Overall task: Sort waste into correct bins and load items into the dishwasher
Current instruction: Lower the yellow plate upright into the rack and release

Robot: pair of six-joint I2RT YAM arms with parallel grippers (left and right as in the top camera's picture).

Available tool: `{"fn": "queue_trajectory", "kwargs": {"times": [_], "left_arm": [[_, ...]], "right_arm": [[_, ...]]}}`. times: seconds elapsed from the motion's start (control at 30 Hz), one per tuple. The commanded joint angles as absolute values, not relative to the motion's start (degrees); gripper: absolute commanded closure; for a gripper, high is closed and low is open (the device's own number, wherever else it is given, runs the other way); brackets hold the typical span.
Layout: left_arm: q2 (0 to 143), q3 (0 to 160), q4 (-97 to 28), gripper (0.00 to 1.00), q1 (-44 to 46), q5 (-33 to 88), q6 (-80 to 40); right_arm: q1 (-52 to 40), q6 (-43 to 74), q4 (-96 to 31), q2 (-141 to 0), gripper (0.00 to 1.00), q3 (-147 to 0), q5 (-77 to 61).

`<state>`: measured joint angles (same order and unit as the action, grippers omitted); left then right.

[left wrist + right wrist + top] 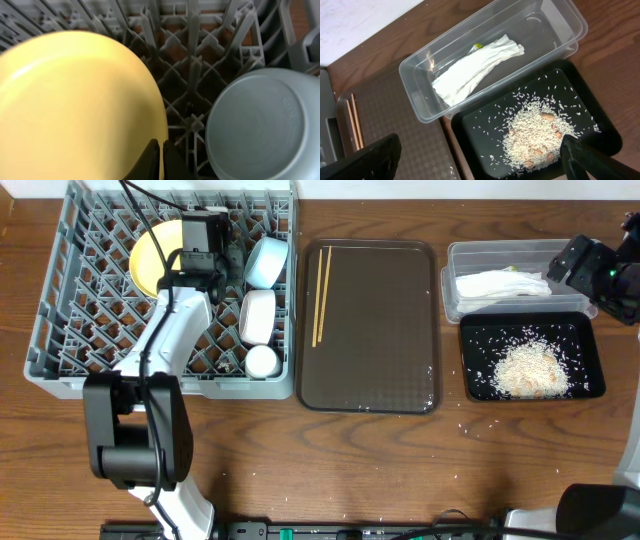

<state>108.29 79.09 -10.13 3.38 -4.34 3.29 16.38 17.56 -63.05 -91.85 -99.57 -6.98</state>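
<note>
Your left wrist view: left gripper (161,159) pinches yellow plate (75,100) rim, hidden overhead. Right wrist view: right gripper (480,146) spread wide, yellow-green wrapper (477,47) by napkin (475,71) in tub (542,25)

- Left arm (170,330): a white shell link set between black joint housings, the biggest a black block at its base.
- Thin black cables (143,370) trail along the white link up to a boxy black wrist (200,240).
- Left fingers (147,162): black, narrow, tapering tips.
- Right arm (598,268): black housings carrying a tiny green light.
- Right fingers (367,157): matte black, broad, blunt-edged.
</note>
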Motion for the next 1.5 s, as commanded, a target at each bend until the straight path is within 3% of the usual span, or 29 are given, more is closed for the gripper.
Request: {"fn": "queue_trajectory", "kwargs": {"times": [0.0, 0.93, 1.47], "left_arm": [[109.4, 79.3, -10.3, 0.92, 3.1, -2.9, 2.0], [115.7, 79.3, -11.9, 0.92, 3.2, -3.6, 2.0], [100.9, 79.4, -15.2, 0.92, 13.8, -3.6, 1.8]], "right_arm": [[16.8, 18.0, -63.0, -91.7, 0.01, -99.6, -6.9], [16.9, 18.0, -63.0, -91.7, 0.01, -99.6, -6.9], [16.9, 18.0, -63.0, -91.7, 0.01, -99.6, -6.9]]}}
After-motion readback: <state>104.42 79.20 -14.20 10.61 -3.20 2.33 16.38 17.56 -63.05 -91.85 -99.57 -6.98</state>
